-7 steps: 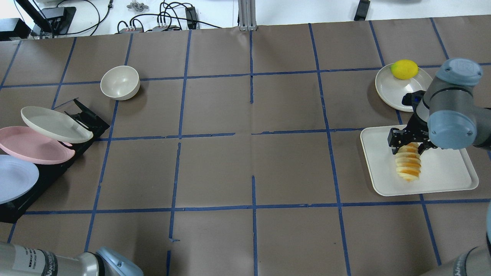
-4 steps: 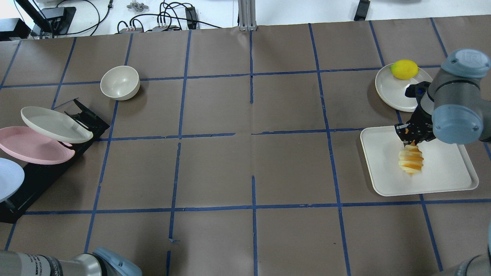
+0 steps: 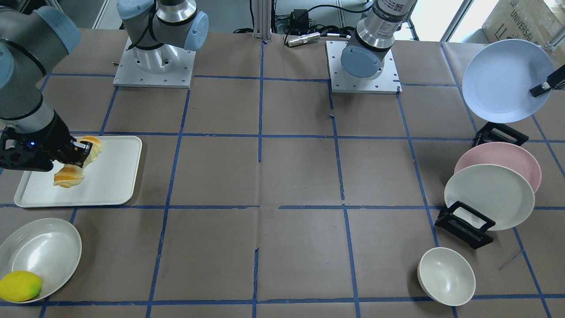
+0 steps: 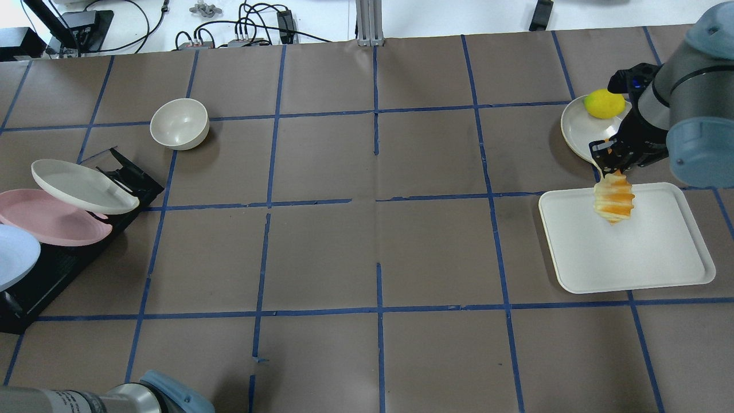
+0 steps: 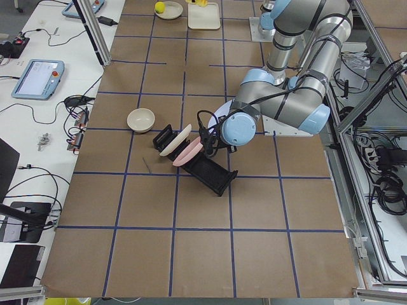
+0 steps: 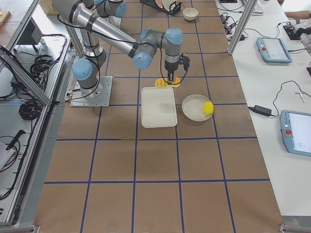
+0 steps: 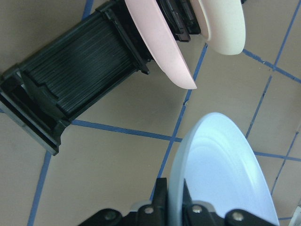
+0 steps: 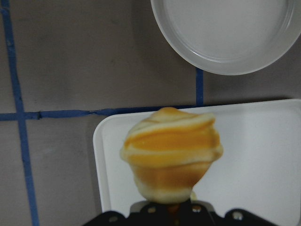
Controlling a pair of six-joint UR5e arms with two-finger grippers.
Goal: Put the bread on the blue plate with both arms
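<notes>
The bread, a roll with orange and cream ridges, hangs from my right gripper, which is shut on its middle. It is held above the far edge of the white tray. In the right wrist view the bread hangs over the tray's corner. My left gripper is shut on the rim of the blue plate and holds it tilted, clear of the black rack. In the front-facing view the blue plate is in the air, with the left gripper at its edge.
A pink plate and a cream-white plate lean in the rack. A cream bowl stands beyond it. A cream plate holding a yellow lemon sits just beyond the tray, under the right wrist.
My right gripper has lifted the bread off the tray and carried it toward the tray's far edge. The blue plate has shifted left, away from the rack.
</notes>
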